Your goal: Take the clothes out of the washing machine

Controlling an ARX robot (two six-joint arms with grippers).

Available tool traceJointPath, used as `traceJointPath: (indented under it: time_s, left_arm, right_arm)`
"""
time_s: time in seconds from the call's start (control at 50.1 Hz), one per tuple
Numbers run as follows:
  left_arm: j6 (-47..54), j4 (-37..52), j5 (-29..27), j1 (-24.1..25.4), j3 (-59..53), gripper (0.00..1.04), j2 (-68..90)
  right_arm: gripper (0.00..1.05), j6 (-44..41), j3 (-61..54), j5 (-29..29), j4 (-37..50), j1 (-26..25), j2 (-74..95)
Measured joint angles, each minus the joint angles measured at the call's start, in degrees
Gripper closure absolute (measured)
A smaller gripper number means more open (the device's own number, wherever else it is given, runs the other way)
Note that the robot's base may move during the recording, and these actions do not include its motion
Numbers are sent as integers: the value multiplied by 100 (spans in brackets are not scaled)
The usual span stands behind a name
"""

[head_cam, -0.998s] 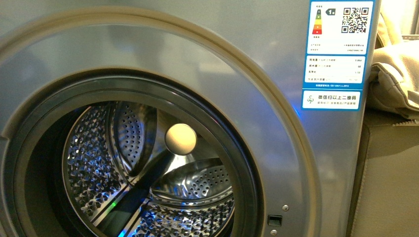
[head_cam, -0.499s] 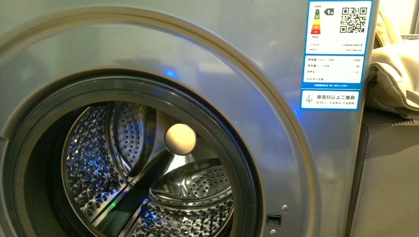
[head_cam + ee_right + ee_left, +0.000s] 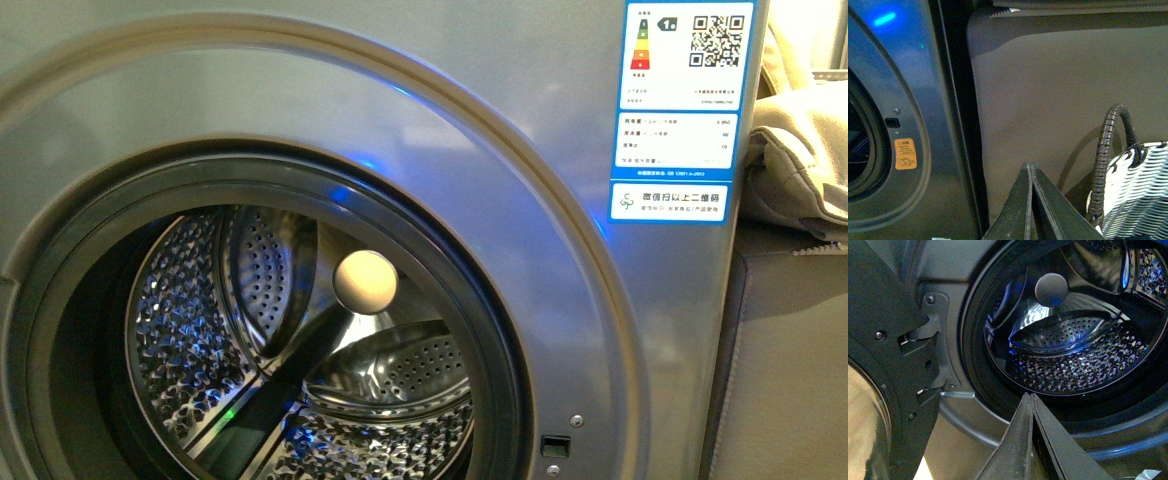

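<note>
- Beige cushions (image 3: 805, 150) and a brown sofa side (image 3: 1048, 110) flank the washing machine (image 3: 480, 110).
- Left gripper (image 3: 1030, 397) has its fingers pressed together on nothing, aimed at the open drum (image 3: 1073, 355), door (image 3: 883, 355) swung aside.
- Right gripper (image 3: 1029, 167) is likewise closed and empty, beside the woven basket (image 3: 1138, 200).
- Since a second ago only blue reflections have shifted; the view has barely moved.
- No clothes show in the drum; judging by that, collecting looks finished.

I count one washing machine (image 3: 560, 330) with one steel drum (image 3: 300, 400), one blue-white label (image 3: 685, 110), one orange sticker (image 3: 905, 153), one woven basket (image 3: 1138, 200), and two shut grippers.
</note>
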Motion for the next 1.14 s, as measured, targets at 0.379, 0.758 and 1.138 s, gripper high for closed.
traceJointPath:
  time_s: [0.379, 0.758, 1.138]
  left_arm:
    - [-2, -802, 2, -2, -291, 101, -1095]
    - [-2, -798, 2, 0, -503, 90, -1377]
    - [-2, -798, 2, 0, -503, 23, -1377]
  right_arm:
    - [102, 0, 0, 0, 0, 0, 0]
    - [89, -7, 0, 0, 0, 0, 0]
    - [22, -9, 0, 0, 0, 2, 0]
